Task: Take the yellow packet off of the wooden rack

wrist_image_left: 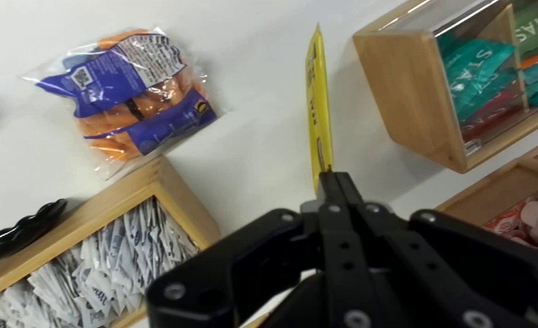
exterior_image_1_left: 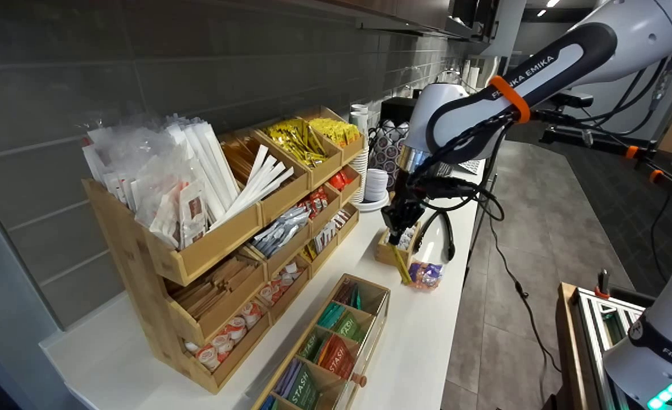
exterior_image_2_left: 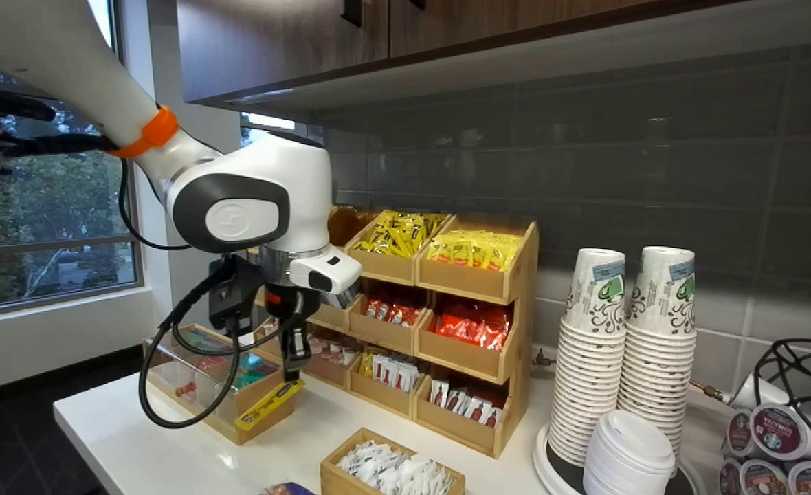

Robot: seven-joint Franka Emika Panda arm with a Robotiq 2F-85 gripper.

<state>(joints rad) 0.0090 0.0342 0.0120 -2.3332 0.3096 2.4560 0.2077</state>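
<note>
A slim yellow packet [exterior_image_1_left: 401, 266] hangs from my gripper [exterior_image_1_left: 393, 240], tilted in the air above the counter. It shows in both exterior views [exterior_image_2_left: 268, 405] and in the wrist view [wrist_image_left: 319, 100]. My gripper [wrist_image_left: 335, 176] is shut on one end of it; that end is hidden between the fingertips. The wooden rack [exterior_image_1_left: 142, 285] stands against the tiled wall, and it shows in both exterior views [exterior_image_2_left: 524, 344]. The packet is apart from the rack. A heap of alike yellow packets [exterior_image_2_left: 402, 234] fills a top-tier compartment.
A small wooden box [wrist_image_left: 182, 205] of white sachets stands on the counter near the gripper. A bagged orange-and-purple item [wrist_image_left: 137, 91] lies beside it. A tea box [wrist_image_left: 410, 95] stands on the gripper's far side. Stacked cups [exterior_image_2_left: 587, 385] stand by the rack. A cabinet [exterior_image_2_left: 447, 55] hangs overhead.
</note>
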